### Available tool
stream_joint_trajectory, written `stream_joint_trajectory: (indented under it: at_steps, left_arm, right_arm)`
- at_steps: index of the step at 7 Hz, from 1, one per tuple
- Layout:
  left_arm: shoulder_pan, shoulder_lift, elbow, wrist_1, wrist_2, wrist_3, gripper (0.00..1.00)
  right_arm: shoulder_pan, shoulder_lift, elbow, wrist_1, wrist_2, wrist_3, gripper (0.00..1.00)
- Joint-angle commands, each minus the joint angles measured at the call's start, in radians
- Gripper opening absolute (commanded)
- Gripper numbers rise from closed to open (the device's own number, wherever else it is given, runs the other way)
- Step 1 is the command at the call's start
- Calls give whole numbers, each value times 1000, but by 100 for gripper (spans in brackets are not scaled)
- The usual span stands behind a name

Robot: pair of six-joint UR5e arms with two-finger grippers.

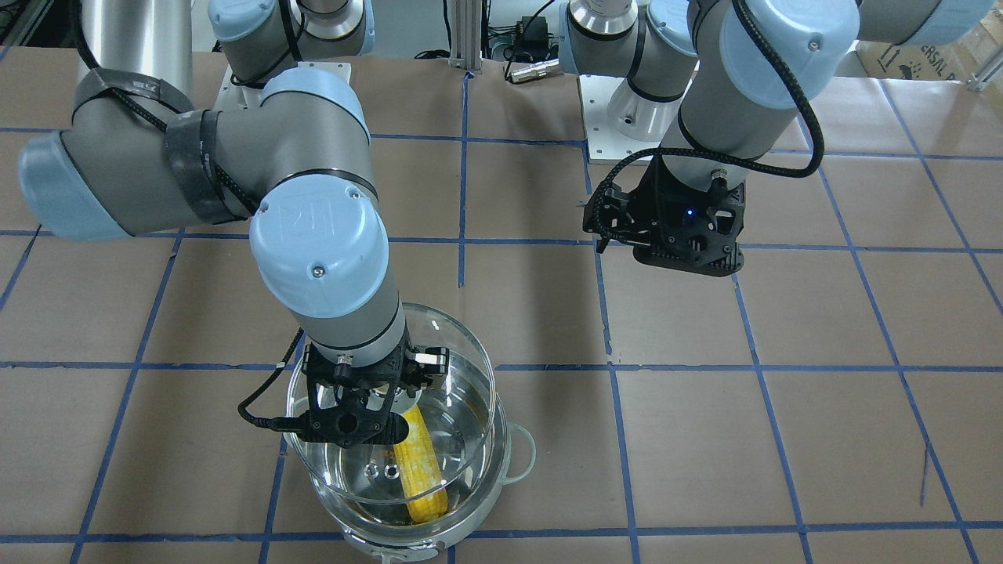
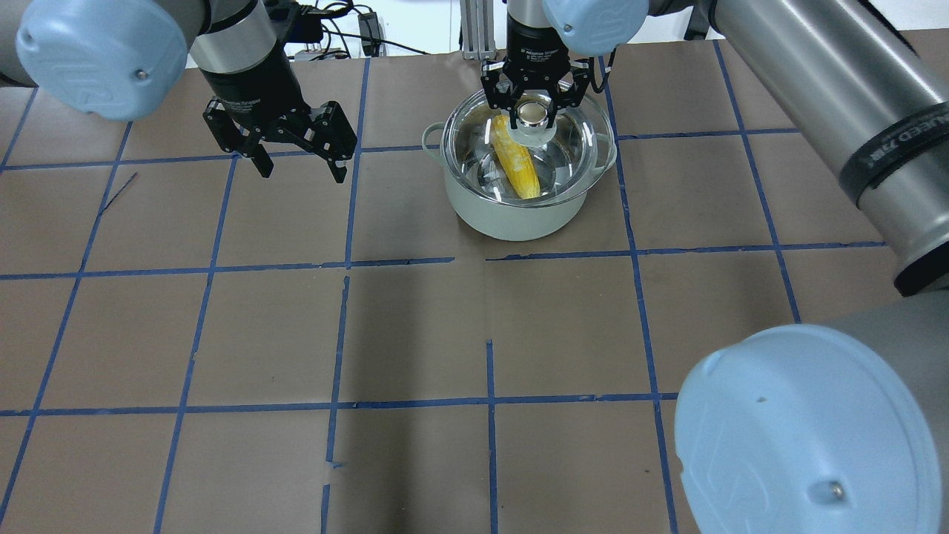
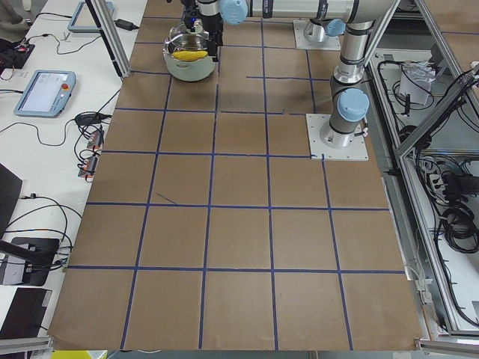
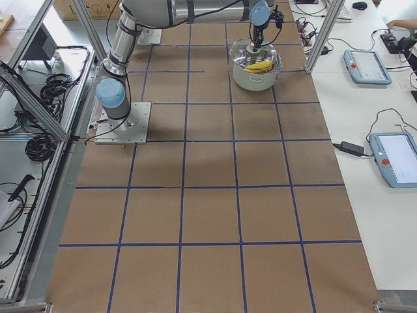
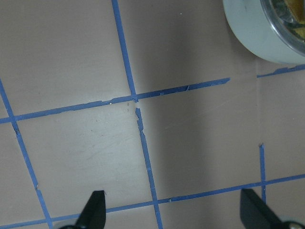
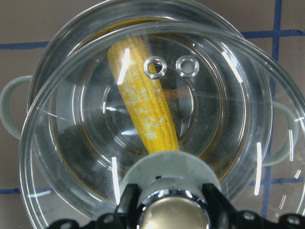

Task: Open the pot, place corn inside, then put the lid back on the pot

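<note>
Right pincer (image 2: pixel 535 122): closed on the knob (image 6: pixel 172 215) of the lid (image 6: pixel 228 119), one finger on either side. It points straight down.

Lid: clear glass dome, hanging level from the right pincer over the mouth of the pot (image 2: pixel 511 219). In the right wrist view its rim sits off-centre from the pot's rim. Whether any edge touches the pot cannot be told. Two vent rings (image 6: pixel 155 66) lie side by side in the glass.

Corn (image 2: pixel 517 159): one yellow ear, lying on the floor of the pot under the lid and seen through the glass. It reaches most of the way across the pot.

Pot: whitish outside, upright on the worktop (image 2: pixel 222 334). It stands at the far side from the robot, a little right of centre. Two pale loop handles (image 2: pixel 432 137), one at the left and one at the right.

Left pincer (image 2: pixel 302 172): fingers spread wide, nothing between them. It hangs above bare worktop to the left of the pot, well apart from it. The left wrist view shows only part of the pot, at its upper right corner.

Worktop: brown covering, marked into squares by blue tape lines (image 2: pixel 345 215).
</note>
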Motion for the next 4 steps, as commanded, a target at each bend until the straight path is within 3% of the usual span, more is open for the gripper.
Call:
stream_joint_trajectory:
  at_steps: [1,4]
  left_arm:
    - [11,25,-62,23,-1,-3,100]
    - [16,50,-133,143,-3,0,100]
  right_arm:
    - [0,2,30,-69,11,1,14]
    - [2,15,32,-108,14,0,14]
